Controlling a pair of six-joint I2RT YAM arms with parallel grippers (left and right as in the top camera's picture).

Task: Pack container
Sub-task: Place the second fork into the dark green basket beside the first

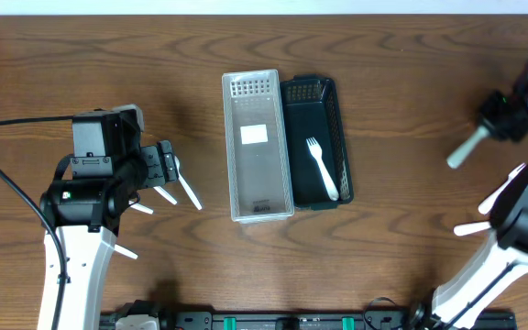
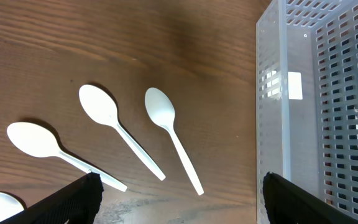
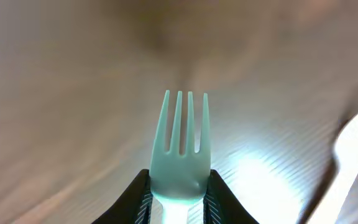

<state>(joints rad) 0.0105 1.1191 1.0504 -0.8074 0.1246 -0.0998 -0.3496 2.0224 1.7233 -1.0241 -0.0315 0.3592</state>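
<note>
A clear slotted container [image 1: 257,147] and a black slotted container [image 1: 335,110] stand side by side at the table's middle; a white fork [image 1: 322,168] lies in the black one. My left gripper [image 1: 168,174] is open and empty, over several white spoons [image 1: 189,192]. In the left wrist view the gripper [image 2: 182,202] hovers by the spoons [image 2: 166,130], with the clear container [image 2: 316,112] to the right. My right gripper [image 1: 498,119] is shut on a white fork [image 1: 464,148], held above the table at the far right. In the right wrist view the gripper [image 3: 180,193] grips that fork [image 3: 180,155], tines pointing away.
Two more white utensils [image 1: 502,194] lie on the table under my right arm; one shows blurred in the right wrist view [image 3: 353,149]. One spoon [image 1: 125,249] lies beside the left arm. A black rail runs along the front edge [image 1: 291,321].
</note>
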